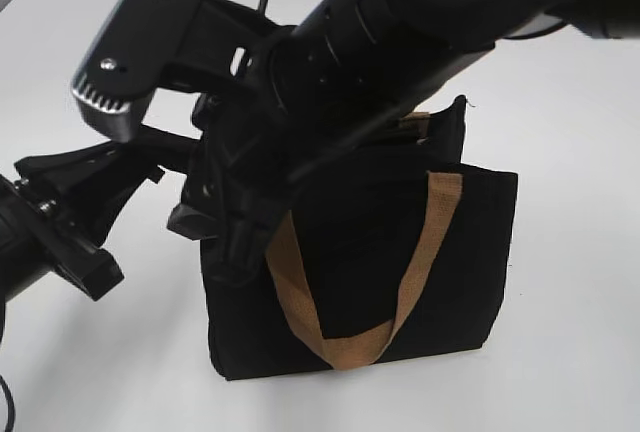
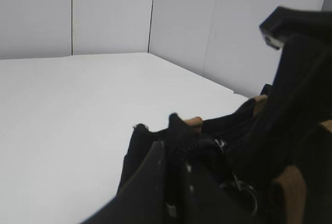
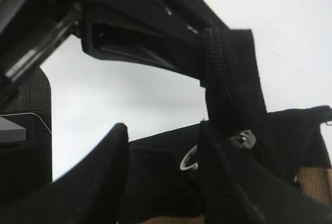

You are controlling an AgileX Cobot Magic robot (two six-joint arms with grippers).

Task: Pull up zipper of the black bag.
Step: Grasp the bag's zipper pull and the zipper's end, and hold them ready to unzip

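Left gripper (image 3: 207, 63) pinches the zip tape's end tab, holding it taut. Right gripper (image 3: 161, 182) sits spread either side of the zipper (image 3: 243, 139), ring hanging free, not yet clamped. Step in hand: lining up the grab. Next: close on the pull. Black bag (image 1: 400, 252) stands upright on the table (image 1: 560, 352).

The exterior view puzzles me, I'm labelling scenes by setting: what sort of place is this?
Probably a lab test bench: a bare white table, plain white wall panels behind it, and only the black bag set out between the robot arms.
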